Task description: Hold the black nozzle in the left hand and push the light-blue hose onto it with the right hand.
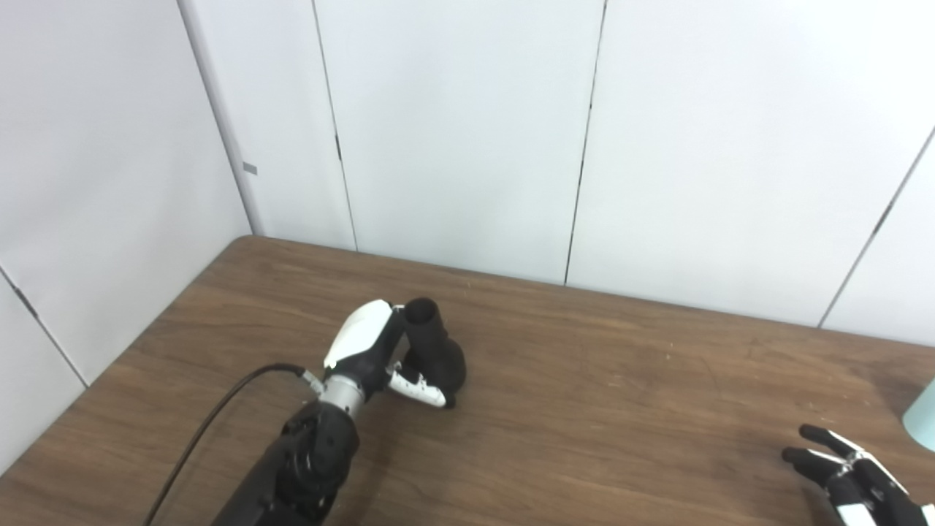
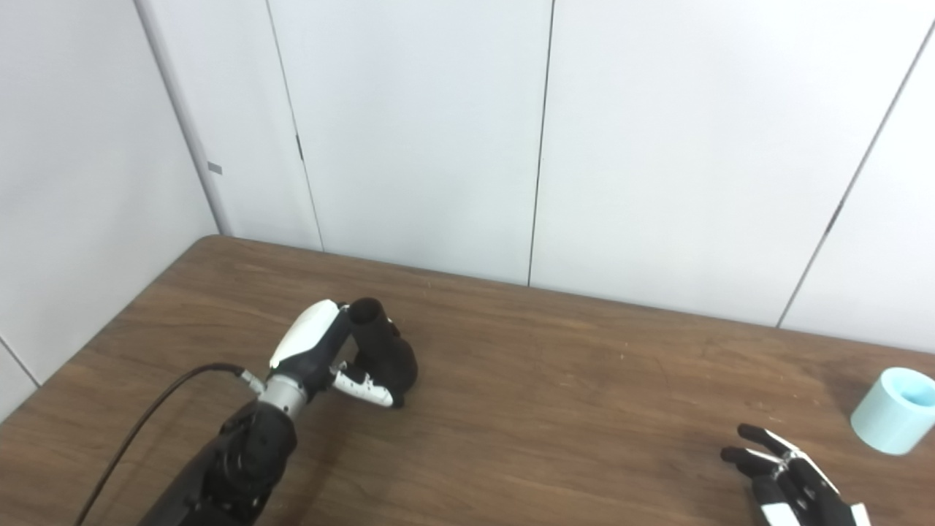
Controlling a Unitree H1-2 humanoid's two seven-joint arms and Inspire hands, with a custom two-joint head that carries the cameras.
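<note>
Nearest, my right hand (image 2: 785, 486) lies open, fingers spread, short of the light-blue hose (image 2: 895, 410). Far left of the hose, my left hand (image 1: 380, 358) grips the black nozzle (image 1: 437, 349). Nozzle secured, I judge; next, grasping the hose.

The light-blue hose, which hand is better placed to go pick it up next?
The right hand. It is open, holds nothing and lies just near of the light-blue hose at the table's right end. The left hand is far off, shut on the black nozzle.
</note>
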